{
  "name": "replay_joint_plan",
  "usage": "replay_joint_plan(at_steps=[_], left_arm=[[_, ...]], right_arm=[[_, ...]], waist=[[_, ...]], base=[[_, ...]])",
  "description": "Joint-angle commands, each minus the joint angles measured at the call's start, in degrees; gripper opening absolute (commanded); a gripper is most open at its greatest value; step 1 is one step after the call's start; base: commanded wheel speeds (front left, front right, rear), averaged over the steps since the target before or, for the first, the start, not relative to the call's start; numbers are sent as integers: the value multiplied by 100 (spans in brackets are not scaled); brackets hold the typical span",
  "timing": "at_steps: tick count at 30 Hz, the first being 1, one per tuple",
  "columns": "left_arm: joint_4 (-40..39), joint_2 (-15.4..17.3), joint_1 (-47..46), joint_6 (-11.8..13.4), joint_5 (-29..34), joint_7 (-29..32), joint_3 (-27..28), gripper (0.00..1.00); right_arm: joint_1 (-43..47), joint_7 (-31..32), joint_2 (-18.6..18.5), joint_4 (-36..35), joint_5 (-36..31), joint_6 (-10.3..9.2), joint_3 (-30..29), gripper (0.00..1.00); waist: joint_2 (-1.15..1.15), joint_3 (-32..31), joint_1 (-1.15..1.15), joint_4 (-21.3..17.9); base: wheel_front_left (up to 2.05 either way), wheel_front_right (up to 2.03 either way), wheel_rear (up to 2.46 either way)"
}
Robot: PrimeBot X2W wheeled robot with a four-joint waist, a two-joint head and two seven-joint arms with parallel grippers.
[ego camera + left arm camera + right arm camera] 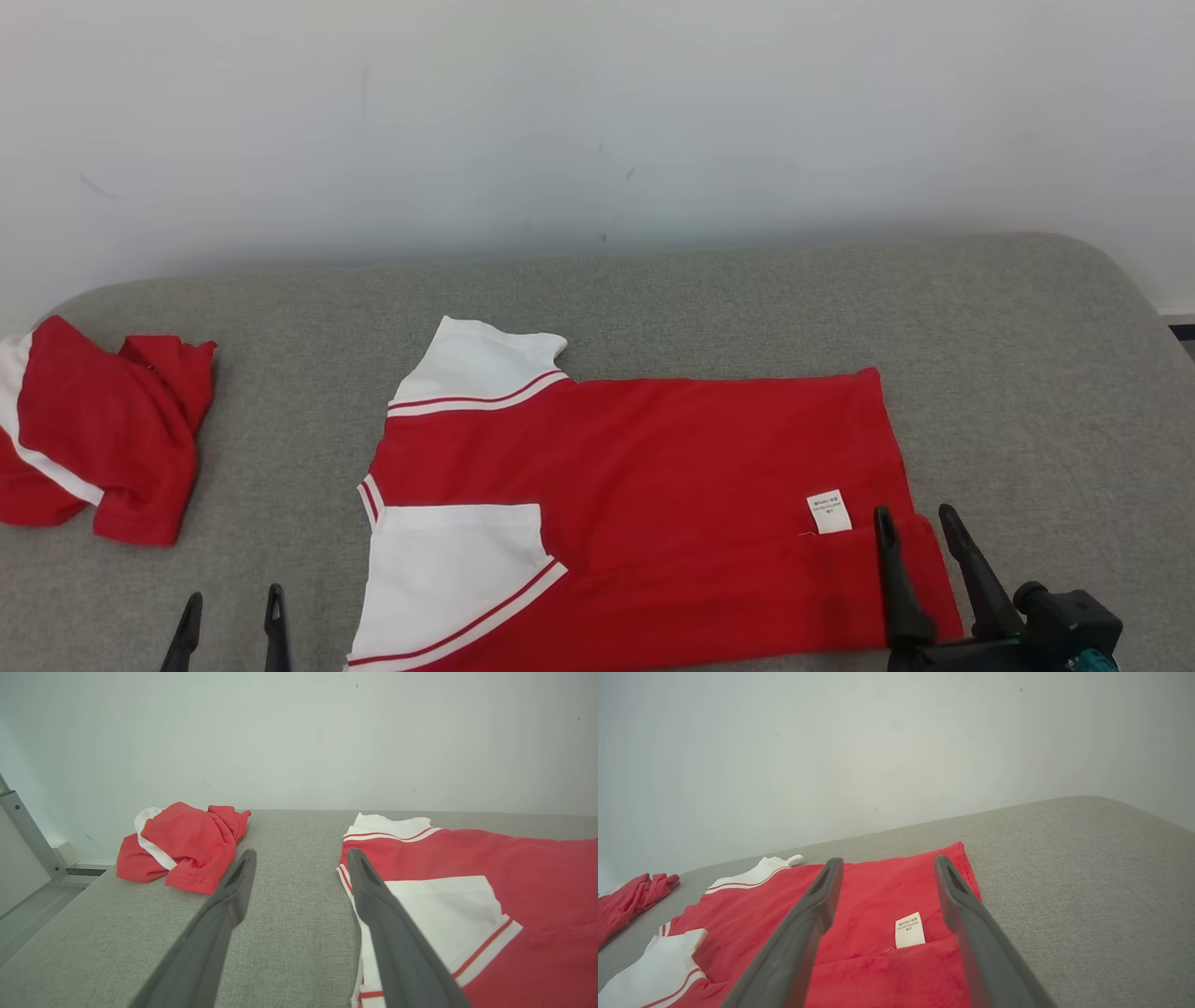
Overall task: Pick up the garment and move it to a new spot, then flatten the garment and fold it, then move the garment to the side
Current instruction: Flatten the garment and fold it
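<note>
A red garment [653,467] with white, red-striped sleeves lies flat on the grey cushioned surface [747,299], collar end to the left, its near side folded over, a white label [829,511] showing near its right end. In the wrist views the same garment [514,882] [878,891] lies spread out. My left gripper [233,607] is open at the lower left, over bare surface just left of the near sleeve [439,905]. My right gripper [915,527] is open above the garment's near right corner, with the label [909,929] just left of its fingers [808,914], which hold nothing.
A second red and white garment [98,434] [182,844] lies crumpled at the far left edge of the surface. A pale wall [597,121] rises behind. Bare grey surface [1087,868] stretches to the right of the flat garment.
</note>
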Motion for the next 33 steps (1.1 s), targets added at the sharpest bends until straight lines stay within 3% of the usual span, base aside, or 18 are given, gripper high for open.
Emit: replay_joint_plan(at_steps=[1, 14, 18, 25, 33], left_arm=[[-10, -4, 66, -46, 65, -17, 21, 100], [47, -58, -35, -186, 212, -17, 135, 100], [166, 65, -361, -243, 161, -18, 160, 100], [687, 628, -1521, -328, -15, 43, -71, 100], [1385, 1385, -3466, -333, -870, 647, -786, 100]], right_arm=[[73, -22, 82, -42, -65, -14, -20, 100], [4, -24, 163, 122, -326, -14, -100, 100], [-308, -16, 74, 431, -267, -14, -138, 100], [-1351, 102, -131, 1159, -288, -14, -127, 100], [-2879, 374, -212, 2003, -335, -14, -26, 100]], waist=[[0, 1, 0, 3], [0, 61, 0, -76], [0, 136, 0, -188], [0, 521, 0, -429], [0, 1451, 0, -672]], base=[[0, 0, 0], [0, 0, 0], [0, 0, 0], [0, 0, 0], [0, 0, 0]])
